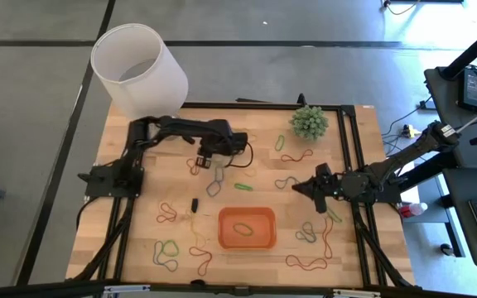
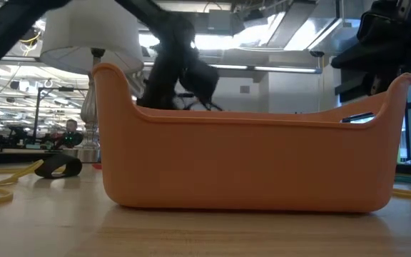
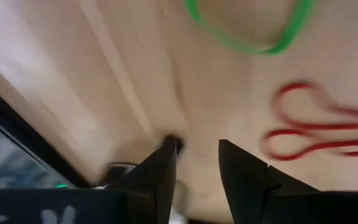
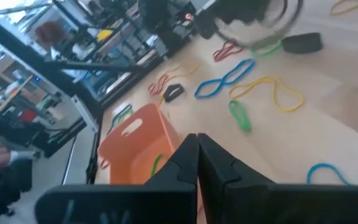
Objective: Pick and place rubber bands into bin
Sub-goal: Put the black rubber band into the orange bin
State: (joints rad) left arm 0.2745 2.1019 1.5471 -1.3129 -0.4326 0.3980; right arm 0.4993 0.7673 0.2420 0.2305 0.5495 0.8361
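Table (image 1: 139, 248): your wooden work surface carries both arms, the lampshade at its far left corner and a small green plant (image 1: 309, 122) at its far edge.
Lampshade (image 1: 137, 70): the white cylinder stands upright, just beyond the left arm's base.
Left arm: you see it reaching toward the table's middle, its left gripper (image 1: 204, 146) low over the wood. In its wrist view the left gripper (image 3: 197, 163) has its fingers parted with a narrow gap, and nothing shows between them.
Right arm: it sits at the right side of the table, the right gripper (image 1: 309, 188) pointing toward the middle. In its wrist view the right gripper (image 4: 197, 158) has its fingers pressed together, nothing pinched.
Bin (image 1: 246, 229): your orange tray lies near the front edge, between the two grippers and closer to you than both. One green band (image 1: 243, 228) lies inside it.
Rubber bands (image 1: 166, 252): you have many loose loops scattered on the wood around the bin, in green, red, yellow and blue. A greyish loop (image 1: 214, 184) lies just by the left gripper; whether they touch, you cannot tell.
Black piece (image 1: 195, 204): a small hollow loop sits left of the bin.
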